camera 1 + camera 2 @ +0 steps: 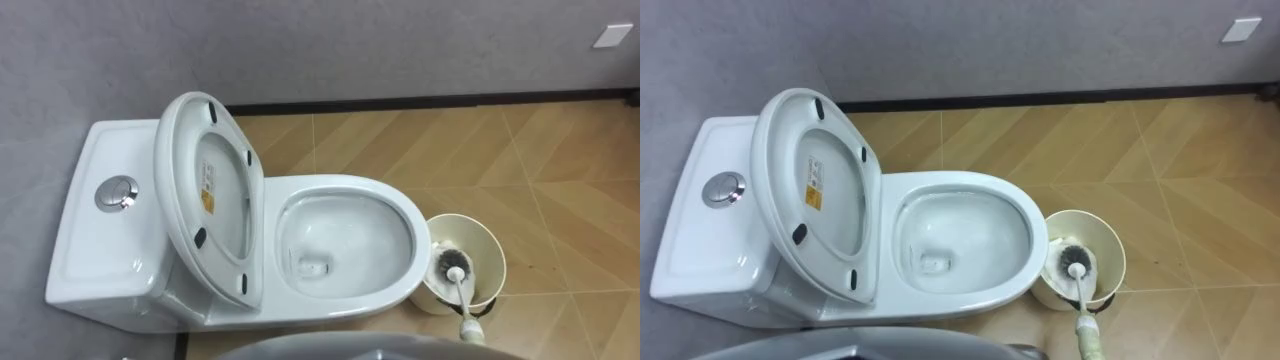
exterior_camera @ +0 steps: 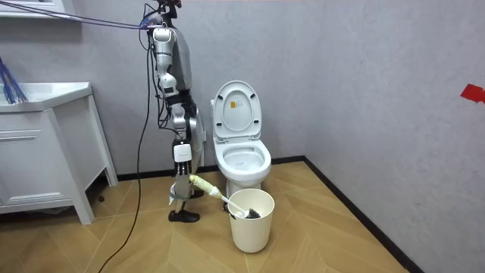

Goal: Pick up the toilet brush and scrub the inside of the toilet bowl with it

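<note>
A white toilet (image 1: 350, 290) stands with its seat and lid (image 1: 210, 200) raised against the tank (image 1: 110, 250), and the bowl is open. To the right of the bowl sits a cream bucket (image 1: 490, 255). The toilet brush (image 1: 452, 265) has its dark head down inside the bucket, and its handle slants out toward me at the lower right. In the room view I stand at the toilet's (image 2: 242, 159) side. My right hand (image 2: 182, 184) hangs low at the yellow end of the brush handle (image 2: 203, 184), shut on it. The bucket (image 2: 251, 227) is in front of the bowl there.
A grey wall with a dark skirting runs behind the toilet. A white vanity cabinet (image 2: 45, 152) stands at the room view's left. Wooden floor stretches to the right of the bucket. A white wall plate (image 1: 612, 36) is at the far right.
</note>
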Motion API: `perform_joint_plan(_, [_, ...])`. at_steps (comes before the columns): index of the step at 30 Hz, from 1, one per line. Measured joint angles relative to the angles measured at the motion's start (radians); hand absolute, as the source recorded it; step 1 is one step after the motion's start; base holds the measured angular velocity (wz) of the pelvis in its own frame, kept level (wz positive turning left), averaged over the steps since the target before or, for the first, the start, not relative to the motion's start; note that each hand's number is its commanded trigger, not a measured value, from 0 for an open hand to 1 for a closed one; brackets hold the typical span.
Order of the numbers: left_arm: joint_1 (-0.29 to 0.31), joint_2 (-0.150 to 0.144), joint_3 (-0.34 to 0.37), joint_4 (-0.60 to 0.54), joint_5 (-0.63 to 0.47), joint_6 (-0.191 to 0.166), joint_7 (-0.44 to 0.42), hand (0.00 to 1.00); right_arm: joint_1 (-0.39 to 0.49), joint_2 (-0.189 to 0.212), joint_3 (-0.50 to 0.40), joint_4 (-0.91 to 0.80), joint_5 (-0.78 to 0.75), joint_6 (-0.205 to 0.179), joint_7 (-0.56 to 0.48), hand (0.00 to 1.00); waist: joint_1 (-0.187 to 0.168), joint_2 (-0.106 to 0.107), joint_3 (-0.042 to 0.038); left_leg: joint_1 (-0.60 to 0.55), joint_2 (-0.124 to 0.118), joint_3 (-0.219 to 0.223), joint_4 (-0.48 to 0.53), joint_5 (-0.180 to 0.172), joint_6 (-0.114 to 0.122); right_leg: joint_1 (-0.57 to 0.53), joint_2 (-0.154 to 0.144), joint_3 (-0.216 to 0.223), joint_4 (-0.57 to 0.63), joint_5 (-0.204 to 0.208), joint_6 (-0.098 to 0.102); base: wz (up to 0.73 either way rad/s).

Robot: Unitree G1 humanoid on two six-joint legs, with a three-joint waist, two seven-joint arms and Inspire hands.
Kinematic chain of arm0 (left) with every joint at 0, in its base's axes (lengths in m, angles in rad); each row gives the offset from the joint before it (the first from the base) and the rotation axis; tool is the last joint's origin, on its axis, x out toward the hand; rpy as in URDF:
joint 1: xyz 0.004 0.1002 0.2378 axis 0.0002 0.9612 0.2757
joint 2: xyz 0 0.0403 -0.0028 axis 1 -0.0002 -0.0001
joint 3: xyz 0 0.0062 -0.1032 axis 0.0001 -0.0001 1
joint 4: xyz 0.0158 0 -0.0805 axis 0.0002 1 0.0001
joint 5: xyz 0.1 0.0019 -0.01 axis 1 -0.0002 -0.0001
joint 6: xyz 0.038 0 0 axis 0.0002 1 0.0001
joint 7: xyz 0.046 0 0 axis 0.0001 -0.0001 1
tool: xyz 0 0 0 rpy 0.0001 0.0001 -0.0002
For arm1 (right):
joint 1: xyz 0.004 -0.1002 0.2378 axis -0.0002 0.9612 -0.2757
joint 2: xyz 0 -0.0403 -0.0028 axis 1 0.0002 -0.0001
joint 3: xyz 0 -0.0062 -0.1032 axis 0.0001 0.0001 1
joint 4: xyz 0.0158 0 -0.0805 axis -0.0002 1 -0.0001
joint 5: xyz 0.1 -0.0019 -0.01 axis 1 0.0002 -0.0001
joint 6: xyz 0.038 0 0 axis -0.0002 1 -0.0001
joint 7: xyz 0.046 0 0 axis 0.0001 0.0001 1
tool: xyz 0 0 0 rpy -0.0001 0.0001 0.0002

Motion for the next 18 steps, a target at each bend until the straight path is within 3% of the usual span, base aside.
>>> perform_joint_plan(11, [-0.006, 0.000, 0.001, 0.000, 0.000, 0.003, 0.000, 0.00, -0.008, -0.001, -0.018, 0.000, -0.006, 0.001, -0.017, 0.00, -0.001, -0.002, -0.0003, -0.013, 0.000, 0.004, 0.002, 0.000, 0.000, -0.013, 0.000, 0.008, 0.005, 0.000, 0.000, 0.00])
perform_joint_plan(18, [-0.008, 0.000, 0.005, 0.000, -0.037, 0.006, 0.004, 0.00, -0.019, -0.003, -0.049, 0.013, 0.078, 0.000, -0.106, 0.00, -0.002, -0.005, -0.0010, -0.023, -0.002, 0.005, 0.006, 0.000, 0.000, -0.031, -0.002, 0.009, 0.017, 0.000, -0.001, 0.00])
